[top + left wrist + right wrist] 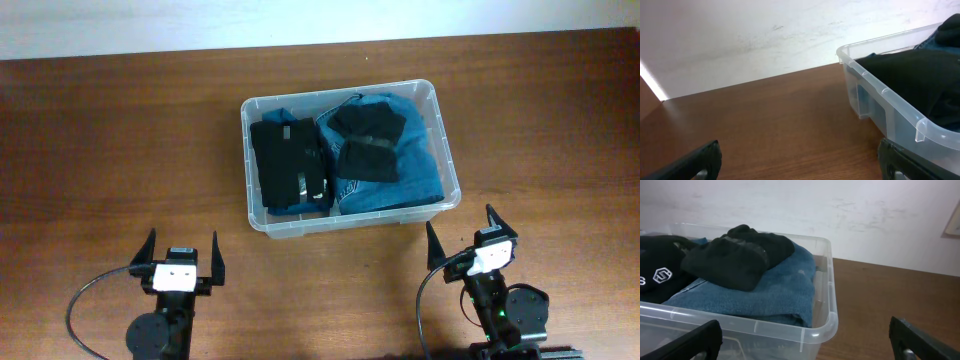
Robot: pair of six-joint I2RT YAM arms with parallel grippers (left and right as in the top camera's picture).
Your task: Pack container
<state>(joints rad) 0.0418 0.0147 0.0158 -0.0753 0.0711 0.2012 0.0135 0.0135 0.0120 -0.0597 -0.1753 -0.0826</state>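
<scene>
The clear plastic container [444, 140] stands at the table's middle. It holds folded blue jeans [415, 165], a folded black garment [290, 165] on the left and two smaller black pieces [368, 140] on the jeans. The container also shows in the left wrist view [900, 117] and the right wrist view [790, 330]. My left gripper [183, 262] is open and empty, near the front edge, left of the container. My right gripper [470, 240] is open and empty, just in front of the container's right front corner.
The brown wooden table [120, 150] runs to a white wall [740, 35] at the back. Black cables loop beside each arm base at the front edge [85, 300].
</scene>
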